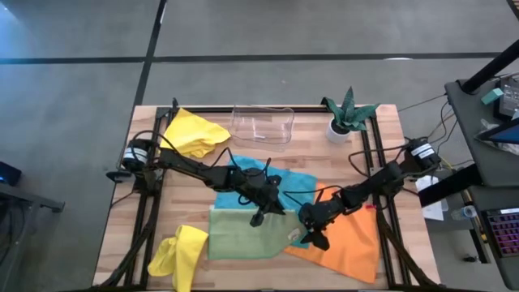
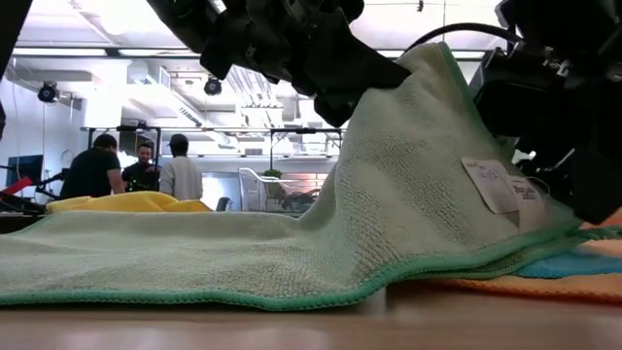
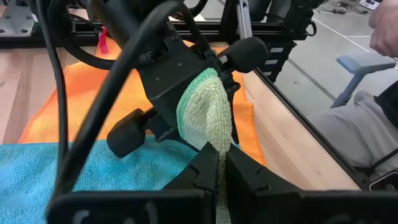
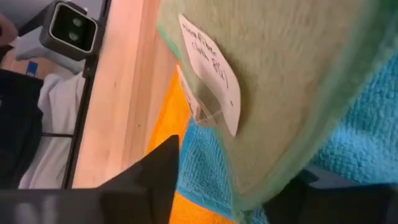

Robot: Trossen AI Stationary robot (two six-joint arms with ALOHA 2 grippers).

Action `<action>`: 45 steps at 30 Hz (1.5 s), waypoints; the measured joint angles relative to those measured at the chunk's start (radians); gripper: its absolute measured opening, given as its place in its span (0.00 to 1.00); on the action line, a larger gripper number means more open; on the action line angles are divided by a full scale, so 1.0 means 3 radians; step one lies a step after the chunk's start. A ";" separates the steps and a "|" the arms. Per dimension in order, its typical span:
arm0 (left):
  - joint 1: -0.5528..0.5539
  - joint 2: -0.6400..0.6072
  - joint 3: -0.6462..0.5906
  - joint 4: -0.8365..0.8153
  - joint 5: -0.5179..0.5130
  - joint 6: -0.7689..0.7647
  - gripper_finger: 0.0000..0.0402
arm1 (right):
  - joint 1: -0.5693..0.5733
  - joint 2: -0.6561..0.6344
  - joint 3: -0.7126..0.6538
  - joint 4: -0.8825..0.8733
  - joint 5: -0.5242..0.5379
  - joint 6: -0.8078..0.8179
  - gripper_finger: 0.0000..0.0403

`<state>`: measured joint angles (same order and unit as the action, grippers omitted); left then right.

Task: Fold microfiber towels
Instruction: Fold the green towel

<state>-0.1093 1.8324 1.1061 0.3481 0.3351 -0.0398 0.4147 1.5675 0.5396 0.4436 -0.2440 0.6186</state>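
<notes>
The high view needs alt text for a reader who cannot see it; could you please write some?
Two dark arms meet over a sage green towel on a wooden table, lifting its far edge, the left gripper shut on it. A turquoise towel, an orange one and two yellow ones lie around.

Both arms reach mid-table; left tool (image 1: 258,217) pinched closed, right tool (image 1: 312,235) alongside.

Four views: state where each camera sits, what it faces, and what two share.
High: overhead, straight down on the table; both arms.
Low: table height, across the green towel into the room; arms above.
Left wrist: left tool pinching the towel.
Right wrist: towel's tag, right tool.
All four share the green towel.
</notes>
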 joint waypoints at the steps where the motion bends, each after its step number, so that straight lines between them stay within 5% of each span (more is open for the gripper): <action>1: 0.0000 0.0000 0.0000 -0.0001 0.0000 0.0000 0.00 | 0.0001 -0.0004 -0.0001 0.0009 0.0000 -0.0001 0.37; 16: 0.0002 -0.0213 0.0020 -0.0177 -0.0097 0.0014 0.00 | 0.0001 -0.0567 -0.0016 -0.0400 0.0123 -0.0084 0.03; 34: 0.0003 -0.0948 0.0024 -0.0538 -0.0722 0.0169 0.00 | -0.0152 -0.2099 0.0054 -0.1350 0.0641 -0.0205 0.02; 45: 0.0001 -0.1536 0.0023 -0.0777 -0.1036 0.0318 0.00 | -0.0286 -0.1930 0.1177 -0.2420 0.0821 -0.0847 0.02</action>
<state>-0.1089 1.3716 1.1130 0.1149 0.0244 0.0558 0.3289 0.9885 0.8928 -0.2823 0.0023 0.3645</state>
